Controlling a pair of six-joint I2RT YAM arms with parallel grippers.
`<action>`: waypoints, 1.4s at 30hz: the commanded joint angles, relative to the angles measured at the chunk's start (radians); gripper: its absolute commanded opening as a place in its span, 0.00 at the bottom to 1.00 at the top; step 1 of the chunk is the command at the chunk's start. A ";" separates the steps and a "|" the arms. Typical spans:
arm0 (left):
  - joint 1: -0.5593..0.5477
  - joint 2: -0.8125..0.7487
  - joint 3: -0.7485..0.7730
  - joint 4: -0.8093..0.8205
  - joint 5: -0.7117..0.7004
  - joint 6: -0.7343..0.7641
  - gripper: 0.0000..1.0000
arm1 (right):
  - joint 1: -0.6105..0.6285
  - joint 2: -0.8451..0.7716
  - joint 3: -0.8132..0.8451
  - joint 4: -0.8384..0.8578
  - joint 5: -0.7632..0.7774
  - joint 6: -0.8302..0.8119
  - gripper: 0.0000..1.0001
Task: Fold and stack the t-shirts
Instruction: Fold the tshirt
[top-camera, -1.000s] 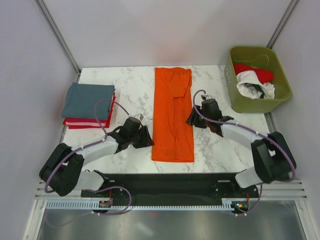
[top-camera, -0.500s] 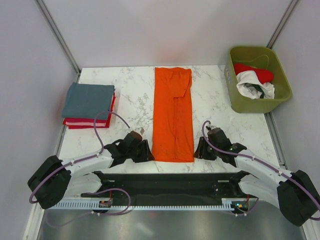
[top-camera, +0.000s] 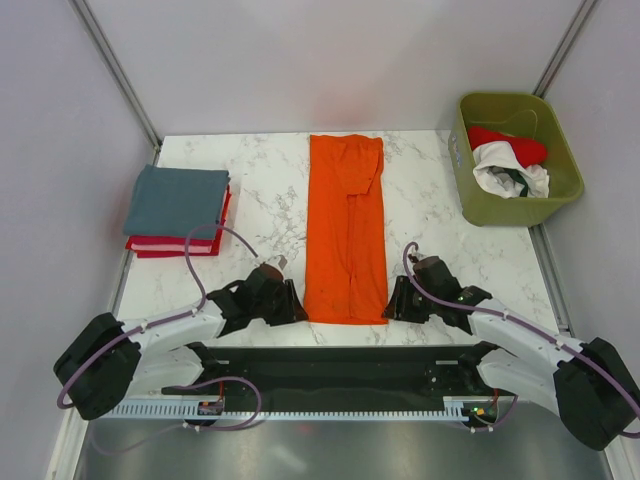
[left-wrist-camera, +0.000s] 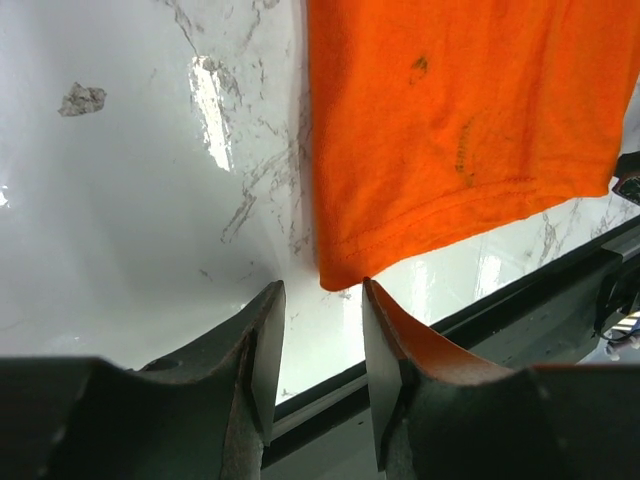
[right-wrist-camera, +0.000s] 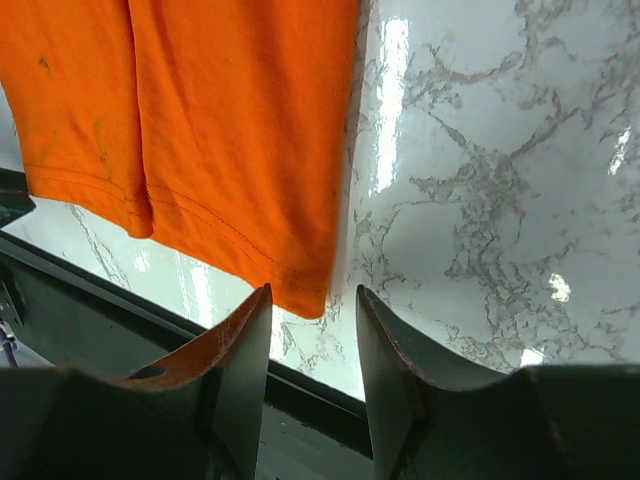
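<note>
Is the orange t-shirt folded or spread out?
Partly folded: the orange t-shirt lies as a long narrow strip, sides turned in, a layer edge down its middle; not yet folded crosswise.

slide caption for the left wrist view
Open left gripper at the hem corner of a bright orange cotton t-shirt on a marble table

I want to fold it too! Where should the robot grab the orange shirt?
Probably the two near hem corners of the orange t-shirt, one for each gripper, coming in from the near edge of the table. It lies flat as a long strip, and each corner sits just ahead of the open left gripper and right gripper.
</note>
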 joint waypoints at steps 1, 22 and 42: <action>0.010 0.035 0.035 0.048 -0.001 -0.018 0.43 | 0.006 0.015 -0.001 0.028 -0.012 0.019 0.46; 0.037 0.035 0.124 -0.007 0.025 -0.001 0.02 | 0.006 -0.040 0.083 -0.020 -0.039 0.036 0.00; 0.278 0.340 0.644 -0.058 0.026 0.137 0.02 | -0.226 0.386 0.605 -0.002 0.081 -0.107 0.00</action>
